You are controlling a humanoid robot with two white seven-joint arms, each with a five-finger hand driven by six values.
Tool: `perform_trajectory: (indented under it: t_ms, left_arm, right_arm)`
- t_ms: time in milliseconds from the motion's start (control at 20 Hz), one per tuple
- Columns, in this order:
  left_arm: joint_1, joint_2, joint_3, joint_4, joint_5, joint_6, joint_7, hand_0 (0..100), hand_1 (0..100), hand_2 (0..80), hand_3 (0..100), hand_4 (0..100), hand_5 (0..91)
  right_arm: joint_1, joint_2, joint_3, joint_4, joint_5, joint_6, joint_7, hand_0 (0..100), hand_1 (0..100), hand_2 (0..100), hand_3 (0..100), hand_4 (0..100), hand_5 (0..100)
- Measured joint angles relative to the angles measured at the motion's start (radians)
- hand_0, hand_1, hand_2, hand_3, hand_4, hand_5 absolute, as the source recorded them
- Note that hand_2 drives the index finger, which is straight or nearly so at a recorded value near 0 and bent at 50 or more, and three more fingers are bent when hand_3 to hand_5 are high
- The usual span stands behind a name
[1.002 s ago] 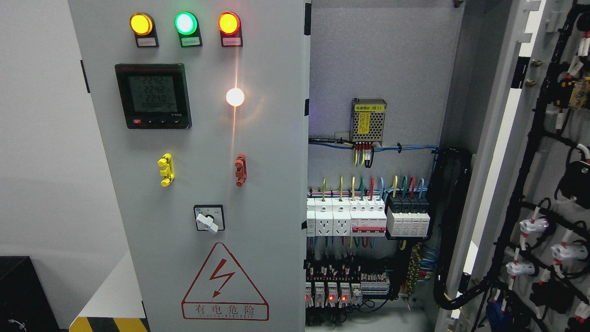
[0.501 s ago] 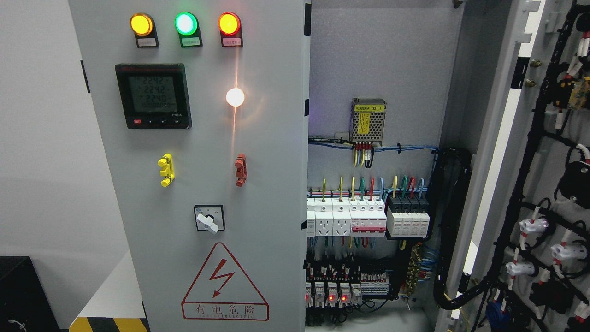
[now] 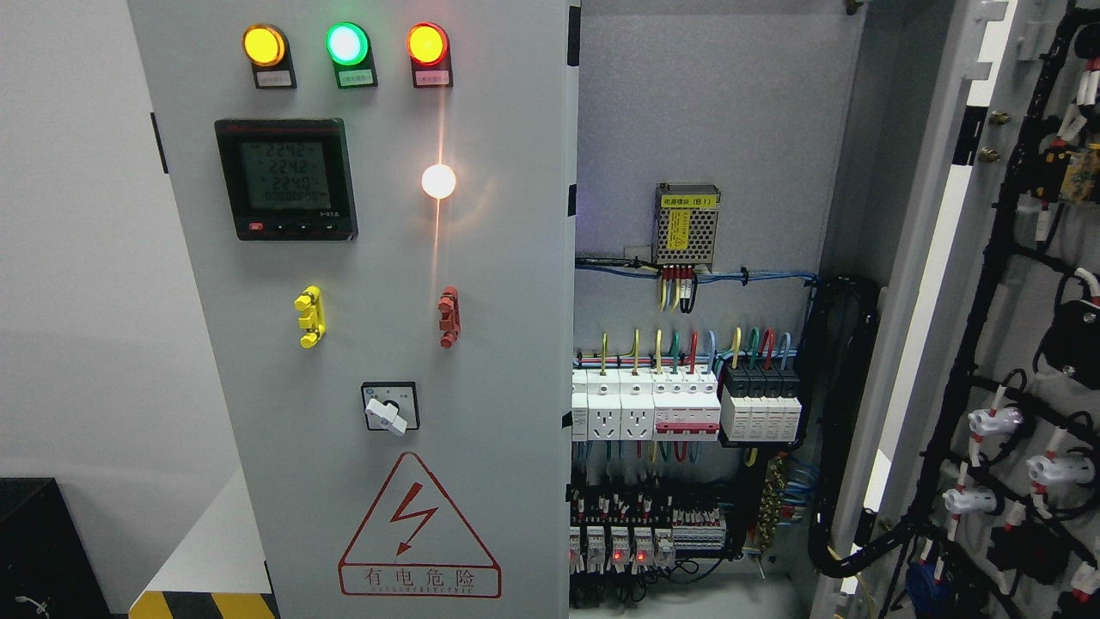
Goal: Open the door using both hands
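Grey left door (image 3: 361, 344) stands closed at frame left; right door (image 3: 1014, 344) swung open at right, exposing breakers (image 3: 687, 404). No hand visible, so hand state cannot be told.

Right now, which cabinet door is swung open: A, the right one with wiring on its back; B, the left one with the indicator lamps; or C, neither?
A: the right door stands swung out, baring the breakers inside, while the left door is shut.
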Motion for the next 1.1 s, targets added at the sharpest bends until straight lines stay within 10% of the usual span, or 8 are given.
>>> perform_trajectory:
  t_ms: [501,1102]
  left_arm:
    - [-0.018,-0.073,0.048,0.193,-0.245,-0.017,0.012,0,0,0.0,0,0,0.0]
    - [-0.009,-0.104,0.073,0.287,-0.306,-0.018,0.012,0,0,0.0,0,0,0.0]
  right_arm:
    - [0.0,0.0,0.0,0.0,-0.001,-0.001,0.0,0,0,0,0,0,0]
    - [0.048,-0.005,0.001,-0.076,-0.002,-0.004,0.0,0,0,0,0,0,0]
